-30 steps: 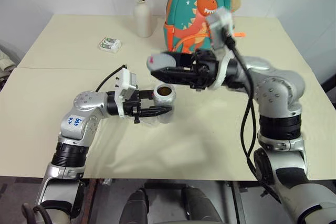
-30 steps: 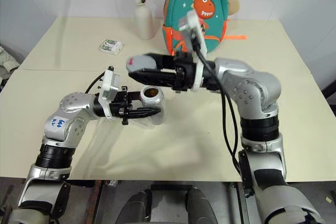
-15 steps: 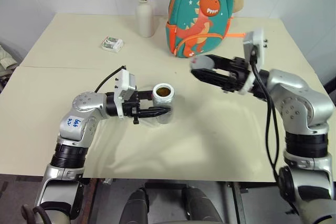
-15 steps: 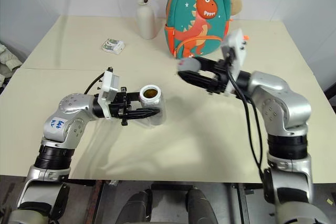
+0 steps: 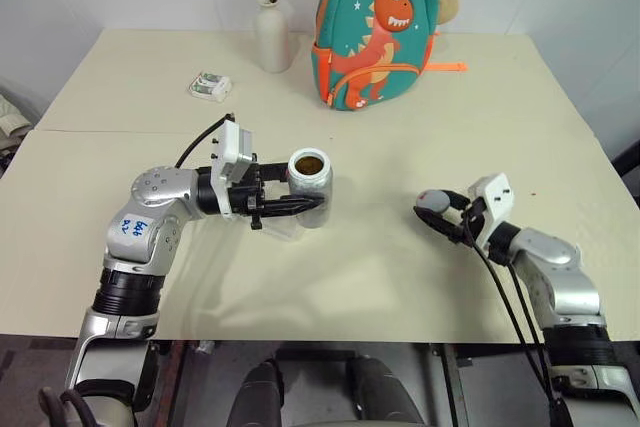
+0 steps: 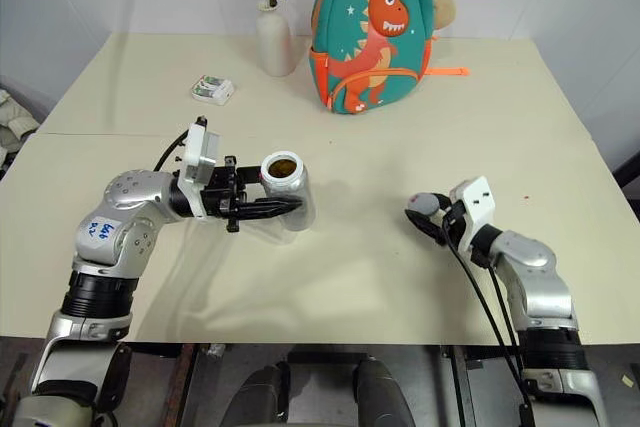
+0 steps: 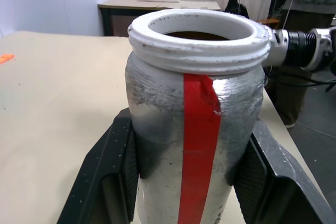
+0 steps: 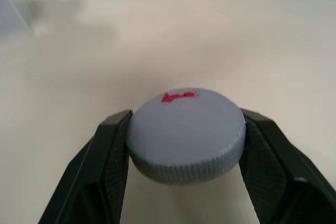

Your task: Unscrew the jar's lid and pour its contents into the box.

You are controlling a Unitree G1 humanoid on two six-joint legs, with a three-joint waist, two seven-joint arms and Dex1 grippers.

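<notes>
My left pincer [image 5: 300, 205] is clenched around the small silvery metal jar [image 5: 310, 187] with the red stripe, holding it upright above the cream worktop [image 5: 380, 257]; its mouth is open and something brown shows inside. My right pincer [image 8: 181, 140] grips the round grey screw lid [image 8: 186, 132], low over the worktop on my right, well apart from the jar. So unscrewing looks done; I judge the lid needs setting down next, then the jar tipping over the clear plastic box [image 5: 283, 227], which I can faintly make out under the jar. Behind stand a white vase [image 5: 272, 37], a teal dinosaur backpack [image 5: 378, 27] and a small white-and-green packet [image 5: 211, 86], against a pale wall.
</notes>
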